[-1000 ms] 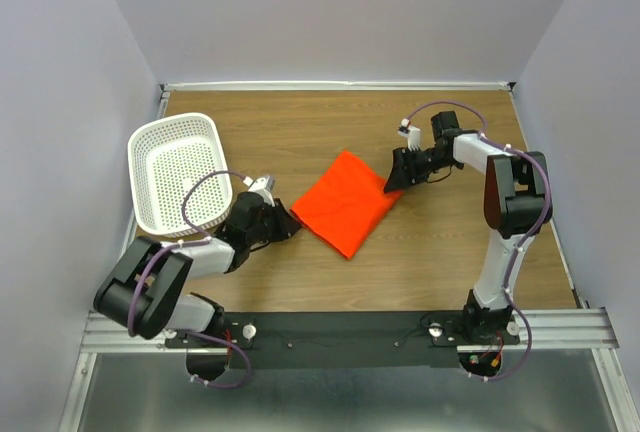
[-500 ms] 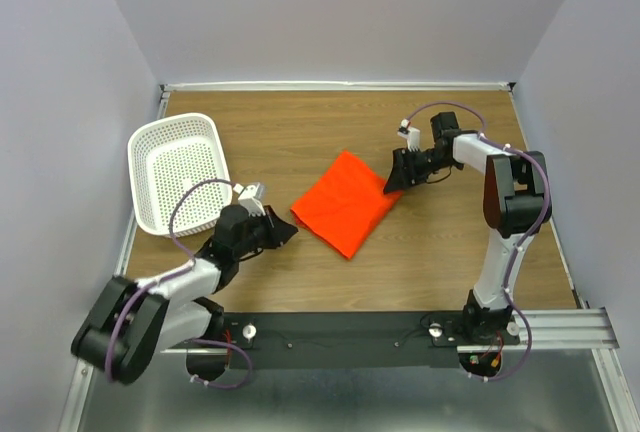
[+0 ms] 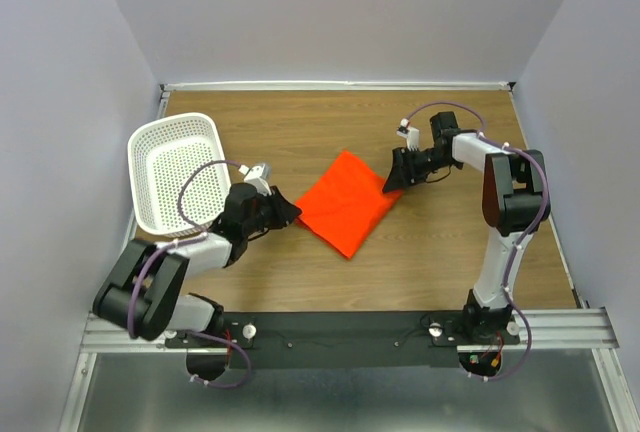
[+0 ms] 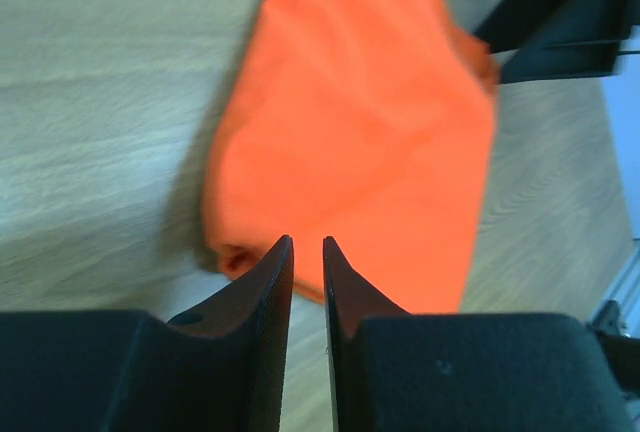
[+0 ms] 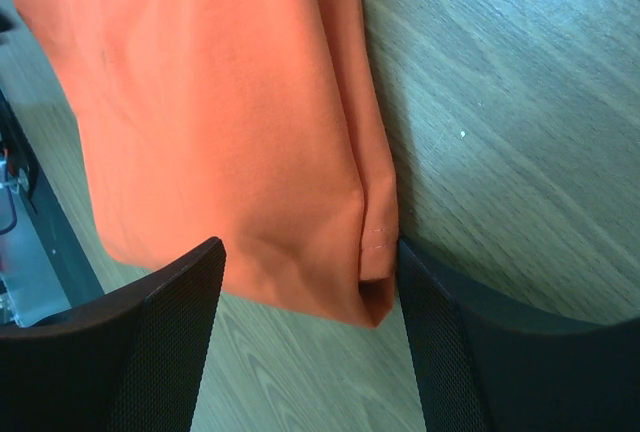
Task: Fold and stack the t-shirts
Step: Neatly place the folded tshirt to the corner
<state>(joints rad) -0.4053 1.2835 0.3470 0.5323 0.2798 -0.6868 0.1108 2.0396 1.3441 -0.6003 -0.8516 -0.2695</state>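
The orange-red t-shirt [image 3: 345,202] lies folded into a rough diamond on the middle of the wooden table. My left gripper [image 3: 290,214] sits low at the shirt's left corner. In the left wrist view the t-shirt [image 4: 360,132] is just ahead of my left gripper [image 4: 308,240], whose jaws stand a narrow gap apart with nothing between them. My right gripper [image 3: 392,180] is at the shirt's right corner. Seen from the right wrist, my right gripper [image 5: 310,247] is wide open and straddles a folded corner of the t-shirt [image 5: 210,102], with the hem close to the right finger.
A white perforated basket [image 3: 137,167] stands at the left of the table, just behind my left arm. Bare wood surrounds the shirt, and white walls close in the back and both sides. The metal rail [image 3: 560,324] holding both arm bases runs along the near edge.
My left arm swung back toward the near edge, then returned to the shirt's left corner. Its jaws narrowed and then parted slightly. The right arm and the shirt have stayed put.
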